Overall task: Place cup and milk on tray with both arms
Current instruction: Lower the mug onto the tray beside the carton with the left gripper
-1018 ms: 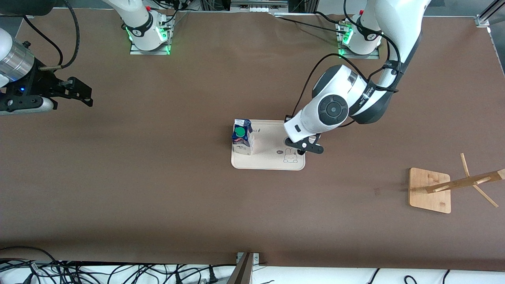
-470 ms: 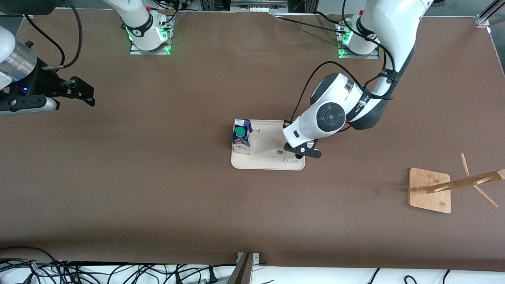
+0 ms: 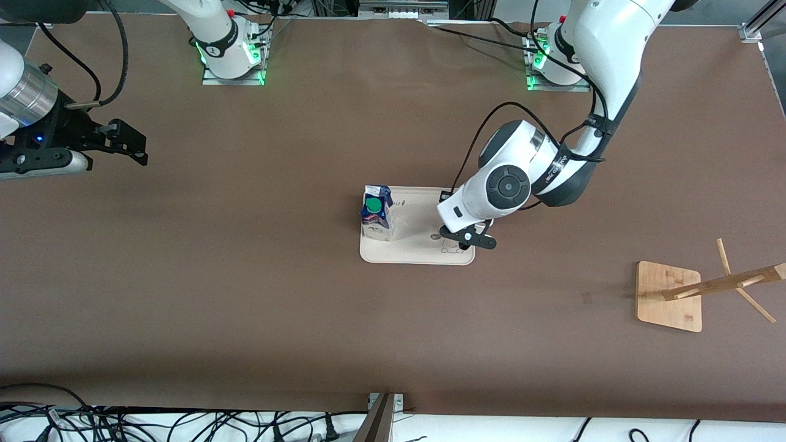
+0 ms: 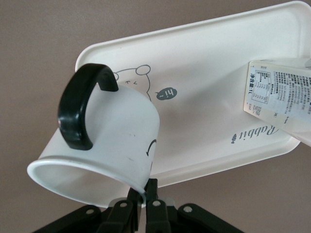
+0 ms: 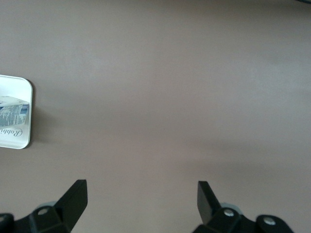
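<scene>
White cup [image 4: 104,141] hidden by left arm in front view | left gripper [image 4: 146,201] clamps its rim over tray [image 4: 204,73] | right gripper [image 5: 141,194] waits, spread

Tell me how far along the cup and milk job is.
Done: the blue-and-white milk carton with green cap stands on the cream rectangular tray. In hand: the left gripper pinches the rim of the white mug with black handle over the tray's bunny end. Left: set it down, release. The right gripper waits open.
</scene>
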Controlling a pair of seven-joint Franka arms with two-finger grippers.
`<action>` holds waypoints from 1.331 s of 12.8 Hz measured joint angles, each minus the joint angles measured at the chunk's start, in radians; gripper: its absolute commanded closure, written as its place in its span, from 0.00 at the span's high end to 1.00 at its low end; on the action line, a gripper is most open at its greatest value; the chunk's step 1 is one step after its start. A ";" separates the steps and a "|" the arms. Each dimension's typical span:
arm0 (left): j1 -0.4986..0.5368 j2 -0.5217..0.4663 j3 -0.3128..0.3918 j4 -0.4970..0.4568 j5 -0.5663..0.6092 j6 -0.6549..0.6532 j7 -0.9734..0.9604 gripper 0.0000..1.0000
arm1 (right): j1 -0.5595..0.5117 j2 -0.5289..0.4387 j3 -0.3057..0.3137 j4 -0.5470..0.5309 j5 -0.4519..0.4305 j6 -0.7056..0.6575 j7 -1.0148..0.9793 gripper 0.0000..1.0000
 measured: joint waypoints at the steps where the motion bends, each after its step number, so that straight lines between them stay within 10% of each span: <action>1: -0.001 0.004 0.004 0.000 0.000 0.000 0.000 0.00 | 0.000 0.000 0.000 0.000 0.000 0.000 0.000 1.00; 17: -0.041 0.026 0.003 0.027 -0.001 -0.068 -0.017 0.00 | -0.001 0.000 -0.002 0.000 0.000 0.000 0.000 1.00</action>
